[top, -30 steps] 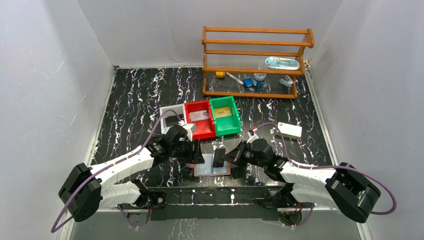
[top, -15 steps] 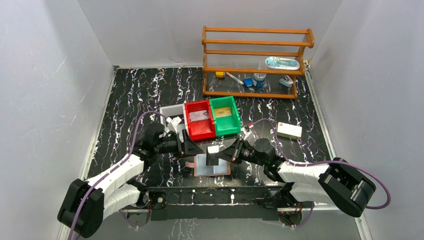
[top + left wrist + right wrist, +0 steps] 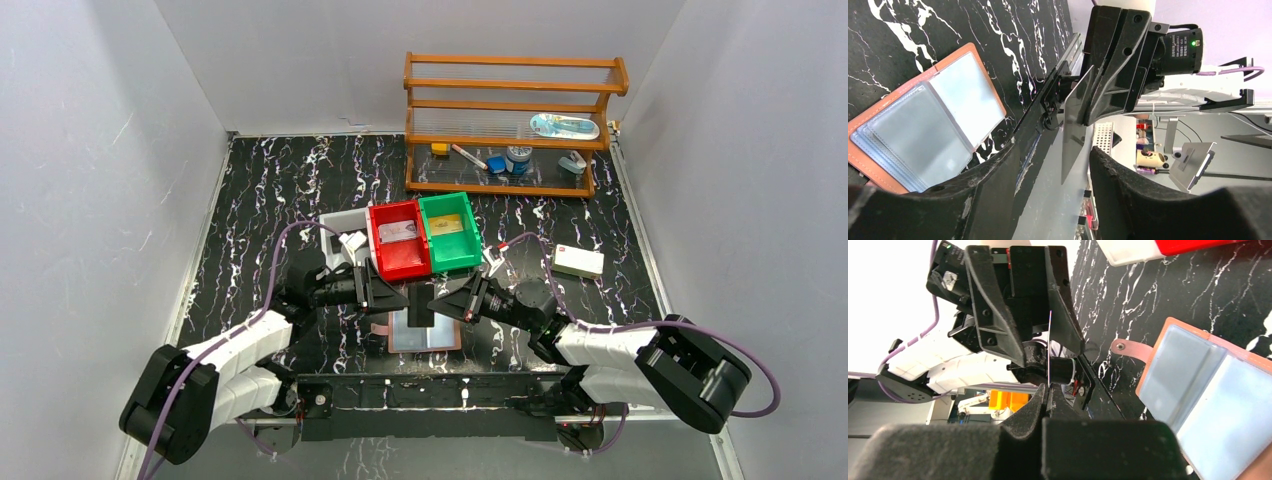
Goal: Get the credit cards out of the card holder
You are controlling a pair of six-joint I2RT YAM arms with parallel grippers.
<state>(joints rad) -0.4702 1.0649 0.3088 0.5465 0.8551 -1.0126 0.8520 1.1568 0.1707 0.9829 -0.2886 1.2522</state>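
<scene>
**Card in mid-air hand-over, not yet secured by the receiving arm**

The small reddish-brown leather card holder (image 3: 425, 338) lies open and flat on the black marbled table (image 3: 260, 190), near the front edge between the two arms. Its pale grey-blue clear pockets face up.

The right gripper (image 3: 1083, 107) has its fingers pressed together on a thin grey credit card (image 3: 1074, 125), held roughly level above the holder. The left gripper (image 3: 398, 298) faces it with its fingers spread apart. In both wrist views the free end of the card lies in the gap between them. No contact is visible.

Judged step: passing the card from right to left. Whether more cards remain in the pockets cannot be told.

Risks noted:
- If the right fingers let go before the left ones close, the card would likely drop onto the holder or the table.
- The card is thin and smooth, so a shallow or off-centre bite could let it pivot or slip.
- Closing while the card sits skewed could bend it.
- The two grippers are very close, so any further advance risks finger-to-finger collision.
</scene>
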